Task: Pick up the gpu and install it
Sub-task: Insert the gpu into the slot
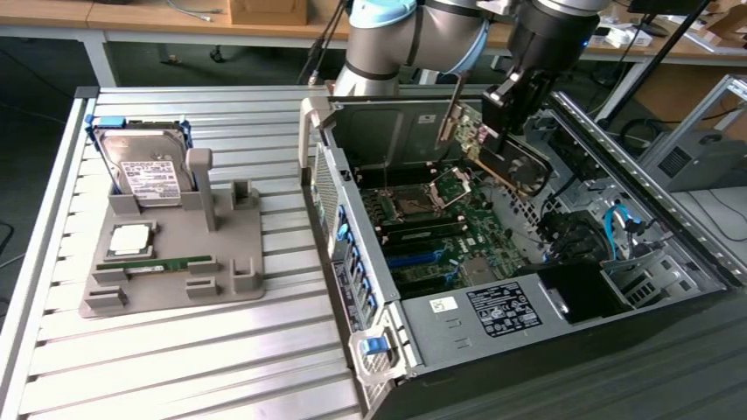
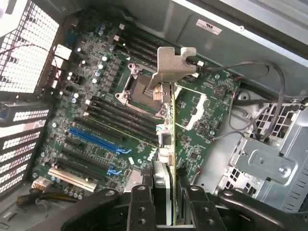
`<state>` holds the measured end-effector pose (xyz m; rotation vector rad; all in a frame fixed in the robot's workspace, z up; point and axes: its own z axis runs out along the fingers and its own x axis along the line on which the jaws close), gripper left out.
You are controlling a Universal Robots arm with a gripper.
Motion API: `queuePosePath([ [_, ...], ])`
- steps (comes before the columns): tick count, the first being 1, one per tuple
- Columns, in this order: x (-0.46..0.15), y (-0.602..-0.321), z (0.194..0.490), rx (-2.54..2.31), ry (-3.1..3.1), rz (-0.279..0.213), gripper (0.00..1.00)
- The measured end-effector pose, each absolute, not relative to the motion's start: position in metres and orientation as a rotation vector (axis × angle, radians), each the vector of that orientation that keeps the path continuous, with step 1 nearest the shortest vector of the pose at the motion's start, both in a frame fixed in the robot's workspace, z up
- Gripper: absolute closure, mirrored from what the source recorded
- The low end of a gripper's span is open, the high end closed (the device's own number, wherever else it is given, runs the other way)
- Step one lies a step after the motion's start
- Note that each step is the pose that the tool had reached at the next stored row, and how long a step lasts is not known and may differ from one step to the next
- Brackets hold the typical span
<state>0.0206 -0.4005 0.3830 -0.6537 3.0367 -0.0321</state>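
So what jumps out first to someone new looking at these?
The gripper is clamped on the gpu, a thin dark circuit card with a silvery metal bracket, hanging edge-on over the green motherboard inside the open grey metal computer case. At the exterior view's left, a grey moulded tray holds a boxy silver hard drive and a slim green memory stick.
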Motion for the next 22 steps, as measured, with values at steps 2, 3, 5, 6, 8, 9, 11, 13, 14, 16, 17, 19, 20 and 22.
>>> queuePosePath([
  [2,0.0206,-0.4005,0.383,-0.673,3.032,-0.032,0.7],
  [3,0.0206,-0.4005,0.383,-0.689,3.029,-0.032,0.7],
  [5,0.0206,-0.4005,0.383,-0.715,3.023,-0.031,0.7],
  [6,0.0206,-0.4005,0.383,-0.725,3.02,-0.031,0.7],
  [8,0.0206,-0.4005,0.383,-0.743,3.015,-0.031,0.7],
  [9,0.0206,-0.4005,0.383,-0.753,3.013,-0.03,0.7],
  [11,0.0206,-0.4005,0.383,-0.776,3.007,-0.03,0.7],
  [13,0.0206,-0.4005,0.383,-0.799,3.001,-0.029,0.7],
  [14,0.0206,-0.4005,0.383,-0.808,2.998,-0.029,0.7],
  [16,0.0206,-0.4005,0.3829,-0.829,2.992,-0.029,0.7],
  [17,0.0206,-0.4005,0.383,-0.839,2.99,-0.029,0.7],
  [19,0.0206,-0.4005,0.3829,-0.859,2.984,-0.028,0.7],
  [20,0.0206,-0.4005,0.3829,-0.869,2.981,-0.028,0.7],
  [22,0.0206,-0.4005,0.3829,-0.889,2.975,-0.028,0.7],
])
